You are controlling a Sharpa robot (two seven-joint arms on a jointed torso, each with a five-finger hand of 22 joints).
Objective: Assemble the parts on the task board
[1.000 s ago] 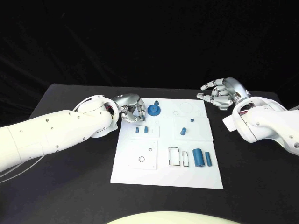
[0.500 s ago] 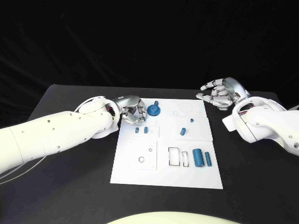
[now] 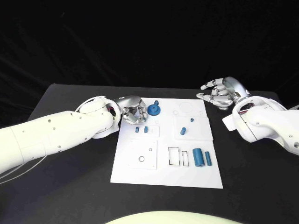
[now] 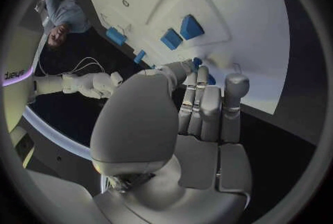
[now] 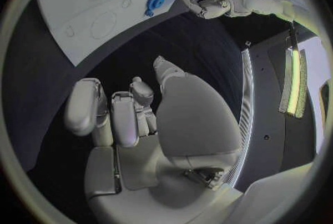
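The white task board lies mid-table. My left hand rests at its far left corner with fingers curled in, right beside a round blue part. No part shows plainly inside that hand; in the left wrist view a bit of blue peeks past its fingertips. Two small blue blocks lie just nearer on the board. My right hand hovers off the board's far right corner, fingers loosely bent and apart, holding nothing. In the right wrist view the round part lies by my left hand.
A small blue peg and a smaller piece sit on the board's right half. Two blue cylinders lie near its right edge, beside rectangular outlines. Bare black table surrounds the board.
My left hand has edged slightly right, toward the round blue part. The right hand and the other parts have stayed where they were.
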